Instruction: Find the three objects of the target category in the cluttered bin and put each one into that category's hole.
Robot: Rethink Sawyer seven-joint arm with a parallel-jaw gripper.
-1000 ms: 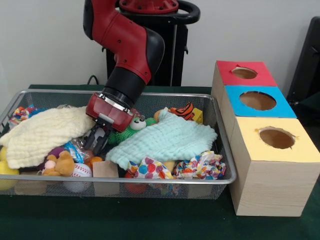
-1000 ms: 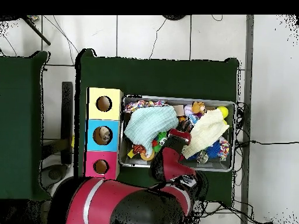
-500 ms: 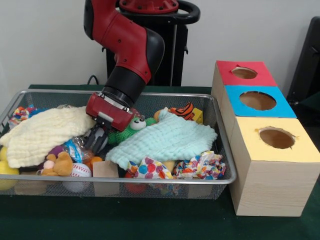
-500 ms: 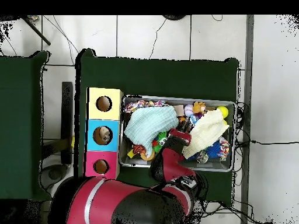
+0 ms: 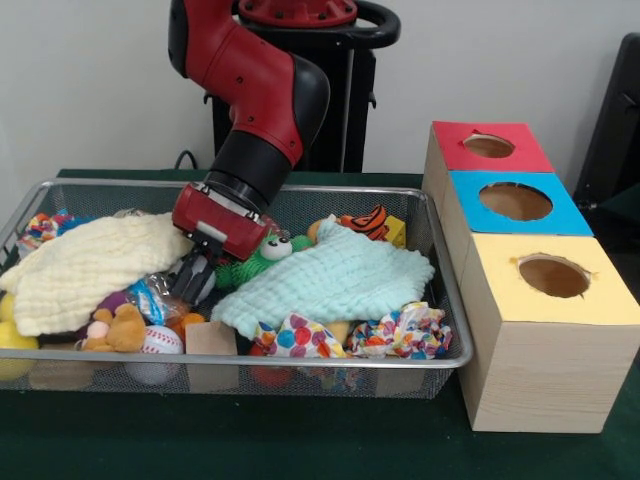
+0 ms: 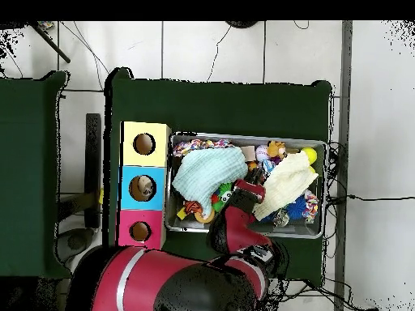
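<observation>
Green table [image 5: 300, 440] (white wall [image 5: 90, 80] behind).

Colours you're looking at across the dark green surface [image 5: 300, 445]

You've got a silver wire-mesh bin [image 5: 300, 378] with a pale yellow waffle cloth [image 5: 85, 265] toward the surface's left edge in the front view and a mint green one [image 5: 330, 280] mid-bin; a bright green plush [image 5: 250, 262] with a white eye sits between them, an orange-and-black striped toy [image 5: 368, 220] behind, two white scraps with multicoloured dots [image 5: 298, 336] at the near rim, a tan bear [image 5: 122, 328], a white ball with red stitching [image 5: 163, 341], a yellow ball [image 5: 12, 338]. Your arm [image 5: 260, 90] is red and black. The pale wood boxes are topped red [image 5: 490, 146], blue [image 5: 515, 202] and yellow [image 5: 552, 277].
</observation>
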